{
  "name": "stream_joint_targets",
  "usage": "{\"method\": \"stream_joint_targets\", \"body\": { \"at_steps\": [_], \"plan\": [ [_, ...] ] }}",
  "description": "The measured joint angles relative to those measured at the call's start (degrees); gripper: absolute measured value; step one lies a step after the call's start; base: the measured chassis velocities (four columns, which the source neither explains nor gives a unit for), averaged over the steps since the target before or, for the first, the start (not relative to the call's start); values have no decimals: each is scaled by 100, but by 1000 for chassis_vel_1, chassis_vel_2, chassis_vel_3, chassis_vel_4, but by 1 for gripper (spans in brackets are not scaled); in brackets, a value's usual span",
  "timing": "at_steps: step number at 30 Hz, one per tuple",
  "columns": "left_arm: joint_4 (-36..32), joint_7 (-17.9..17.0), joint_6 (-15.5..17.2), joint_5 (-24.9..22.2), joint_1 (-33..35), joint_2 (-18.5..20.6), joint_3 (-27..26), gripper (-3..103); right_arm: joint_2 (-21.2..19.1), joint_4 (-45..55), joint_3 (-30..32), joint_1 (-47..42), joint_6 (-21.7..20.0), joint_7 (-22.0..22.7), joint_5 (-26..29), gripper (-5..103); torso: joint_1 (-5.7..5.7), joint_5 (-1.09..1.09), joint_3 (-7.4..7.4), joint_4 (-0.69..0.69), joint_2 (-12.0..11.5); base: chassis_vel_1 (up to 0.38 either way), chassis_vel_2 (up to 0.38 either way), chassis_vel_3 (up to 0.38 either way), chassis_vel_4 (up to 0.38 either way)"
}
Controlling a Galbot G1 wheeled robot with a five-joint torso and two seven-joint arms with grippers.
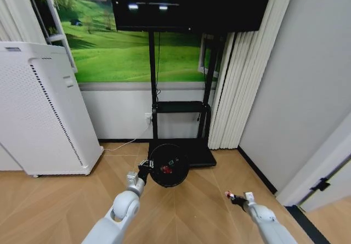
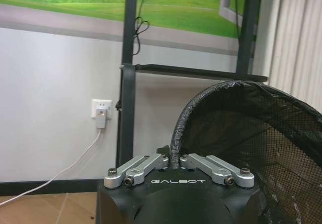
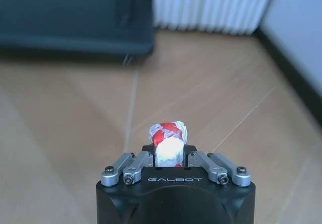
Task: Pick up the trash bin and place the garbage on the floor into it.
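Observation:
My left gripper (image 1: 147,166) is shut on the rim of the trash bin (image 1: 169,165), a small black round mesh basket lined with a bag, held above the floor in front of the TV stand. In the left wrist view the bin's rim (image 2: 177,128) runs between the closed fingers. Inside the bin lie pieces of garbage, a red one (image 1: 165,169) and a greenish one (image 1: 171,162). My right gripper (image 1: 233,197) hovers to the right of the bin, shut on a small red-and-white piece of garbage (image 3: 168,138).
A tall white perforated appliance (image 1: 41,112) stands at the left. The black TV stand (image 1: 178,108) with its base plate is behind the bin. White curtains (image 1: 236,85) and a grey wall close the right side. A cable (image 2: 60,171) runs from a wall socket.

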Motion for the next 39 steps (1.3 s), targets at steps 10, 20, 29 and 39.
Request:
{"method": "stream_joint_targets", "body": {
  "at_steps": [10, 20, 29, 39],
  "plan": [
    [967, -383, -74, -174, -192, -350, -365, 4, -428, 2920, 1390, -1063, -661, 63, 1657, 25, 0, -5, 0, -3, 1, 0, 0, 0, 0],
    [1104, -648, 120, -452, -446, -515, 66, 4, -538, 5315, 1172, -1156, -1352, -80, 2365, 25, 0, -5, 0, -4, 1, 0, 0, 0, 0],
    [1535, -645, 99, -309, -846, -801, 716, 4, -562, 6479, -393, -1076, -1574, -153, 2251, 25, 1, -5, 0, -3, 1, 0, 0, 0, 0],
    [1706, -646, 65, -325, -1024, -1102, 987, 4, -472, 5749, -1828, -279, -1483, 129, 1799, 25, 1, -4, 1, -4, 0, 0, 0, 0, 0]
  ]
}}
